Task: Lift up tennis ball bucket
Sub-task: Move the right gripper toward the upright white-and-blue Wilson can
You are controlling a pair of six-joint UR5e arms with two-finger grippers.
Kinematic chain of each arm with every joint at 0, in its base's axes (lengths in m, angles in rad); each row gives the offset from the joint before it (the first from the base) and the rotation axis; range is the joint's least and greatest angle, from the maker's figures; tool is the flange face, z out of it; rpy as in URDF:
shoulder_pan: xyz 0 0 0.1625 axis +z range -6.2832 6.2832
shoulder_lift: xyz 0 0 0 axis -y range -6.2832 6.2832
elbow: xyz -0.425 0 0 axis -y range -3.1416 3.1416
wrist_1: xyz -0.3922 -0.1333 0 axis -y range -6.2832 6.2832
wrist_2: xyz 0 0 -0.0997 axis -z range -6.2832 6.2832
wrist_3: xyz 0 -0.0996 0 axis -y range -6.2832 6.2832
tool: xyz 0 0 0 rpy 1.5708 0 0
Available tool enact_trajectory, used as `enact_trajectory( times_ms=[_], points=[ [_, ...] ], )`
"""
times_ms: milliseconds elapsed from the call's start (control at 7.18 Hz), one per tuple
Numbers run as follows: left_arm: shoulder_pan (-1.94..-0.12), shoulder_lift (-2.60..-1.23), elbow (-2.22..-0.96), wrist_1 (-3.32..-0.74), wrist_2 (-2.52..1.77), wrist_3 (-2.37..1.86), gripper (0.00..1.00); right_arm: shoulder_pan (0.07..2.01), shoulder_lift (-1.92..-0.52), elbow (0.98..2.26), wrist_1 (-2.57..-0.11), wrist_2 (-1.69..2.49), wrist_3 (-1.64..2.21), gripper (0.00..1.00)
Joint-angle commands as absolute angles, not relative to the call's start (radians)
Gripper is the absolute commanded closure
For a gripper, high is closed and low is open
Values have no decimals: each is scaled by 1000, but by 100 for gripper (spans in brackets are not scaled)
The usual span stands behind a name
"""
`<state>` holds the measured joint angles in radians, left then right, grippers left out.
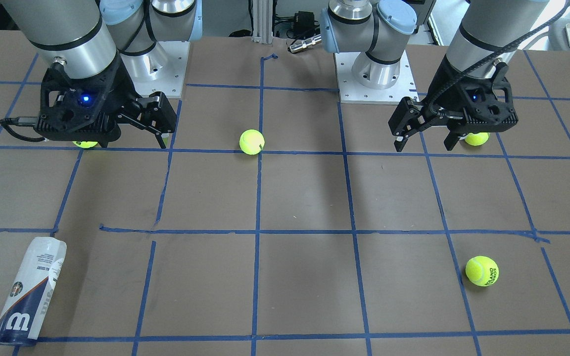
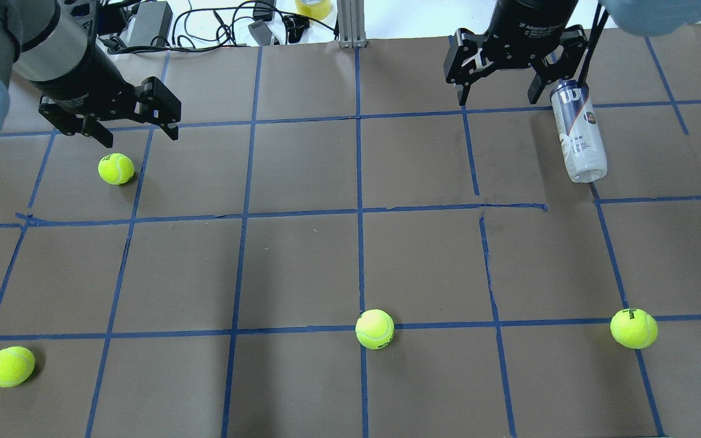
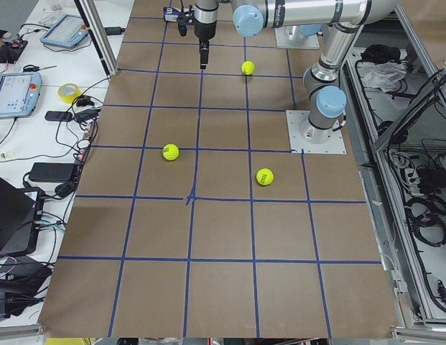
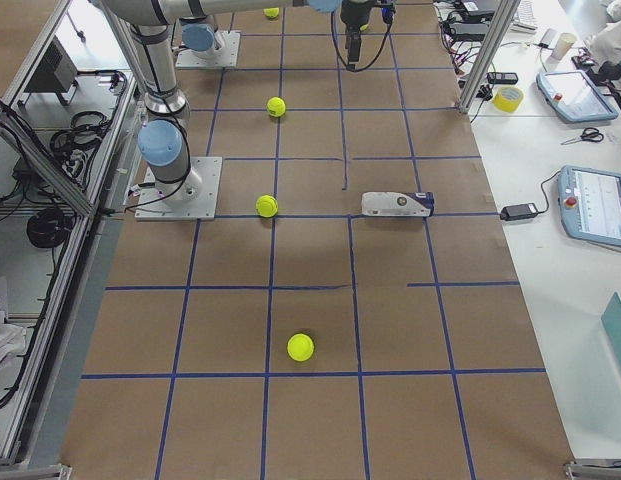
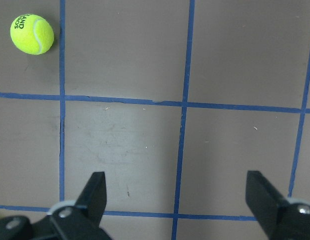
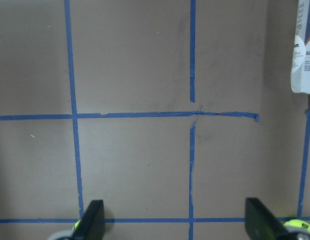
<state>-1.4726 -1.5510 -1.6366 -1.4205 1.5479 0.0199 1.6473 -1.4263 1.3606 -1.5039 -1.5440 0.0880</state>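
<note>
Entry: tennis ball bucket [image 2: 577, 131], lying on its side on the tabletop [image 2: 302, 261], on the robot's right and out toward the operators' edge. Long axis: runs roughly away from the robot, slightly slanted, with the navy logo end outermost and the clear end nearer the base. Right gripper [image 2: 499, 97]: the nearer one, held above the tabletop, fingers [image 6: 92, 222] spread wide and empty. Its wrist view puts the bucket at the upper right edge, so forward and rightward of the fingers. Left gripper [image 2: 140, 139]: spread, empty, well apart from the bucket. Judgement: this is the right arm's reach, with the fingers closing across the tube's narrow width.
</note>
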Motion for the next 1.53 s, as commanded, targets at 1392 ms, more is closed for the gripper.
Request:
enact_trajectory(
  times_ms=[1392],
  points=[
    [-1473,-1552,-1637,-1420,1548,20,0,1326,-1128,1358,-1827,-1568,8,0]
  ],
)
